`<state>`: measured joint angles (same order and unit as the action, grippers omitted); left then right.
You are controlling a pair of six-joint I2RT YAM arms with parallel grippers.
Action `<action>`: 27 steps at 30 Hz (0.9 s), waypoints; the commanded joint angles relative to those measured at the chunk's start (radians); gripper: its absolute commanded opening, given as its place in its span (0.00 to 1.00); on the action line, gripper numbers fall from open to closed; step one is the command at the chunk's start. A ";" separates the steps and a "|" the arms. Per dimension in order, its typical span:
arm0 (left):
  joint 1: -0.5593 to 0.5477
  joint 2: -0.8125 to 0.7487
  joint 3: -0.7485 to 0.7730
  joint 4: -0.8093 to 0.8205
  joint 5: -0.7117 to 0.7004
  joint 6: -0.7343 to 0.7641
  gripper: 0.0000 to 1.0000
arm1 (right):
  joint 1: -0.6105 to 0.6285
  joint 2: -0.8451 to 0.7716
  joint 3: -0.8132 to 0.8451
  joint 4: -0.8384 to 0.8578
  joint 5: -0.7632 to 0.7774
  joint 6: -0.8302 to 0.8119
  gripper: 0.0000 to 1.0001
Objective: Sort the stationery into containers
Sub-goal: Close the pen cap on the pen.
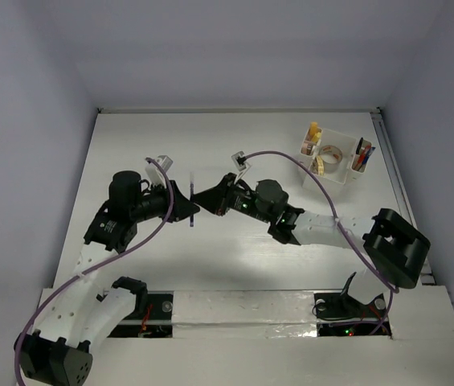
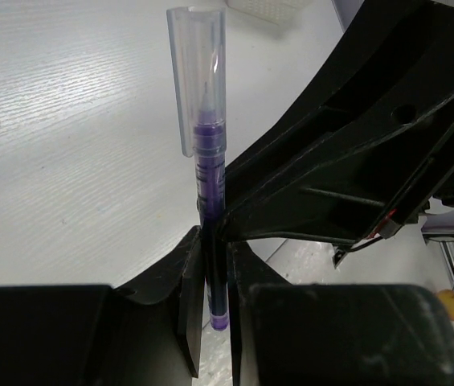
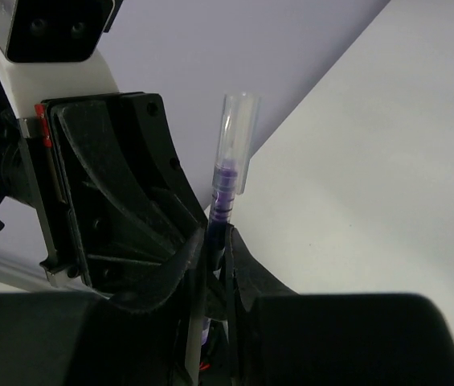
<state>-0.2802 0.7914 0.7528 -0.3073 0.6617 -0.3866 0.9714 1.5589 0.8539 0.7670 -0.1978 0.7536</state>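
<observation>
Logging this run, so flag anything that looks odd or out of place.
One thing: the purple pen, clear cap on, is pinched in the jaws of both the left gripper and the right gripper at once, far from the organizer. Nothing looks spilled or damaged.

The counter (image 1: 210,265) is white, with a faint streaky grain running across its top. Standing straight on it is the cream-white organizer (image 1: 355,170), upright, its thin divider walls showing. Just right of the organizer a pale rail (image 1: 394,181) runs along the counter's edge. Left of the organizer, soft grey shadows lie across the surface.
</observation>
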 commanded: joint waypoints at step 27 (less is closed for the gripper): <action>0.018 -0.133 -0.207 0.580 0.257 -0.156 0.00 | -0.215 -0.261 0.152 -0.390 -0.408 -0.203 0.96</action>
<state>-0.2646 0.6762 0.5720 0.1265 0.7807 -0.4843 0.7616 1.3060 0.9024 0.3614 -0.4961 0.6369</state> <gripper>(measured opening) 0.084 0.954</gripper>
